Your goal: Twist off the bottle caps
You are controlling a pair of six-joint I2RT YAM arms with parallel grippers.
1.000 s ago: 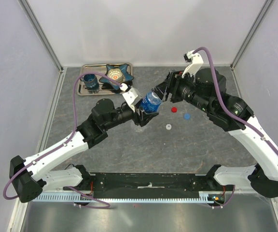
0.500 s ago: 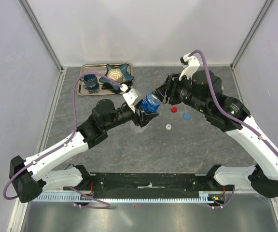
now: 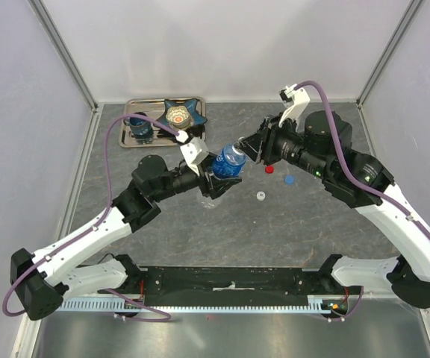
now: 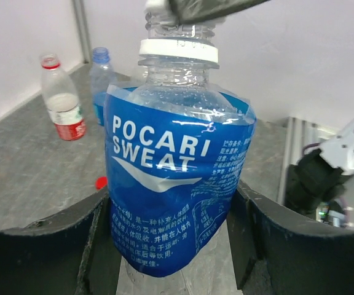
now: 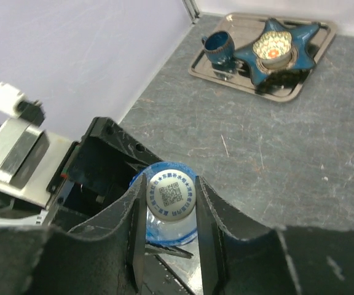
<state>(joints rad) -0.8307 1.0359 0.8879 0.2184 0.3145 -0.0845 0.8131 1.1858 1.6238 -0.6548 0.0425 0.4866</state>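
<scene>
Left tool (image 4: 171,246) is clamped around the body of the blue-labelled bottle (image 4: 177,184) and holds it tilted toward the right arm. Judged purpose: to present the neck and brace the bottle against the twist.

Right tool (image 5: 169,187) is closed on the bottle's white cap (image 5: 171,195), with one finger pressed to each side. The cap sits on the neck, not yet off.

Red cap (image 3: 269,168), blue cap (image 3: 289,179) and second white cap (image 3: 260,196) lie loose on the tabletop (image 3: 200,231) nearby. This is likely the last bottle.
</scene>
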